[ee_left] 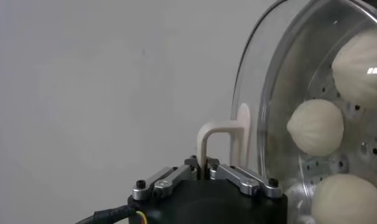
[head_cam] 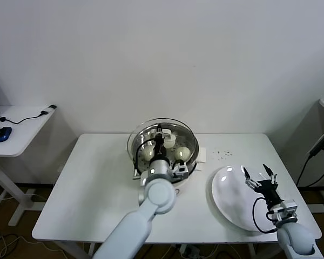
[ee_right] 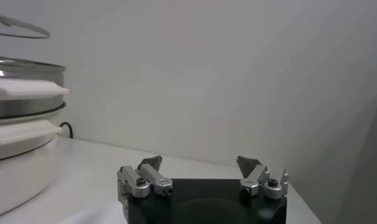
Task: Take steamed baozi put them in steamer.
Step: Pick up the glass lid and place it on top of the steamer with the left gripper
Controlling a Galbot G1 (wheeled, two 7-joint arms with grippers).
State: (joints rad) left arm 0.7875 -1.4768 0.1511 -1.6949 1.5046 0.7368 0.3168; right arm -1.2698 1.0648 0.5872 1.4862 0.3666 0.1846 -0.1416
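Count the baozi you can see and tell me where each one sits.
3, all inside the steamer, seen through the glass lid the left claw holds: one baozi, a second, a third. The lid and arm may hide more.

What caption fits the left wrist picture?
Left gripper shut on the glass lid's handle, baozi visible through it.

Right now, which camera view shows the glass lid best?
The left wrist view: the glass lid fills its right side, the left gripper shut on its handle, three baozi visible through it. The head view shows it whole but small above the steamer. The right wrist view catches only its rim.
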